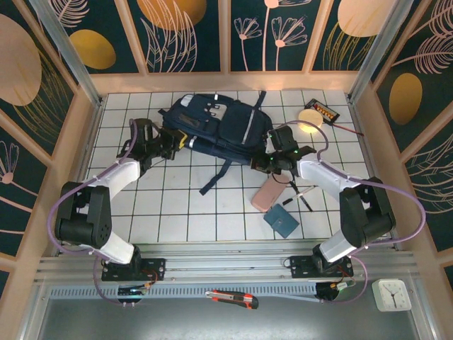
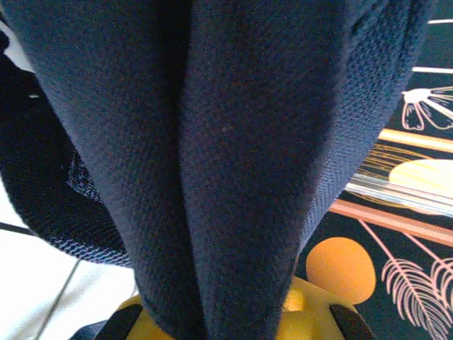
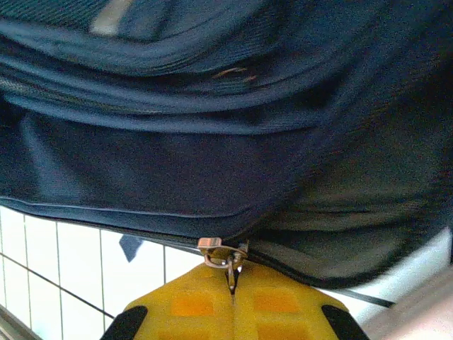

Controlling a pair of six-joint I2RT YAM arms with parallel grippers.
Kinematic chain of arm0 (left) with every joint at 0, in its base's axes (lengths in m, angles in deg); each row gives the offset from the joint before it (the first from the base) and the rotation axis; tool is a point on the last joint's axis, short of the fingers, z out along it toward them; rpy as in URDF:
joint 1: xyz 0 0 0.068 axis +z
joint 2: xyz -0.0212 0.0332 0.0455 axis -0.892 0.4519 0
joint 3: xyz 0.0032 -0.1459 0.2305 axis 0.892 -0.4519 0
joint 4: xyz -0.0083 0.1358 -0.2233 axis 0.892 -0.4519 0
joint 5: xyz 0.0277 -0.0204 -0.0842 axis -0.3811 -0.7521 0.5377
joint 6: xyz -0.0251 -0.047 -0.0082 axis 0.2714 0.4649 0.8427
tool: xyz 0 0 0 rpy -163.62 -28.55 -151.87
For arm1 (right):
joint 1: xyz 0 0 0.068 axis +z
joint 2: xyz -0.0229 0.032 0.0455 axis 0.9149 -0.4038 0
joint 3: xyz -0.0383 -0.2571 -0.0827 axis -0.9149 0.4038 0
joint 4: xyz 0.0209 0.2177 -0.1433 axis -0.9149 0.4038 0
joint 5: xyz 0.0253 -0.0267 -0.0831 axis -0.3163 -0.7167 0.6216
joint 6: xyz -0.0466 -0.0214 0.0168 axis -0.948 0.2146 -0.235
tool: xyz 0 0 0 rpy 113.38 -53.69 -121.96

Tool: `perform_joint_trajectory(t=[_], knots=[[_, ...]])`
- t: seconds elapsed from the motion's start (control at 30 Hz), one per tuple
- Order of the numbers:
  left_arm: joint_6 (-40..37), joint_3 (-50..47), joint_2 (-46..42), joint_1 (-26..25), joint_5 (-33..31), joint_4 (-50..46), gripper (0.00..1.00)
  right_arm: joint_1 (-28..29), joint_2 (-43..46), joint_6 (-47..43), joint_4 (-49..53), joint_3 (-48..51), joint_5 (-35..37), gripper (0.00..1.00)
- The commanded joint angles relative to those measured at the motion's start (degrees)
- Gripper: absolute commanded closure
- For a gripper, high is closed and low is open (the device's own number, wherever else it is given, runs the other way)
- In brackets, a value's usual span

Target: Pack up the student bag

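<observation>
One student bag [image 1: 216,126] lies flat, centre-far on the counter [image 1: 177,212]. Two grippers:
- The left gripper [image 1: 178,141] is pressed together on a fold of bag fabric at the bag's left edge.
- The right gripper [image 1: 263,161] pinches one zipper pull [image 3: 226,256] at the bag's near-right corner.

One pink case [image 1: 267,195] lies near right. Its far end is hidden under the right arm.

navy student bag [image 1: 219,127], flat on table

Your left arm [image 1: 117,176] and right arm [image 1: 327,178] have white links, black joints and purple cables [image 1: 51,209]. Your right end effector [image 3: 232,301] has yellow fingers [image 3: 191,306] edged black.
</observation>
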Motion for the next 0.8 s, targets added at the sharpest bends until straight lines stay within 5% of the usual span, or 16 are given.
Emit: perform_joint_trajectory(t=[0.0, 0.2, 0.5, 0.63, 0.77], knots=[[-3.92, 0.66, -2.65, 4.74, -3.58, 3.03, 1.00, -1.42, -1.22, -2.92, 7.33, -2.81, 2.03, 1.00], [-6.57, 3.25, 1.11, 7.16, -0.27, 2.51, 1.00, -0.88, -3.95, -3.09, 6.87, -5.31, -0.60, 1.00], [-9.87, 10.91, 12.23, 10.86, 1.92, 2.94, 1.00, 7.47, -10.85, -3.47, 7.87, -14.30, -2.07, 1.00], [-14.85, 15.96, 15.23, 11.72, 1.64, -2.85, 0.53, 11.27, -17.27, -0.43, 8.27, -21.35, -2.56, 1.00], [-16.14, 10.52, 9.44, 11.72, -0.46, -4.77, 0.21, 13.82, -22.30, 1.74, 7.79, -28.17, -4.06, 1.00]])
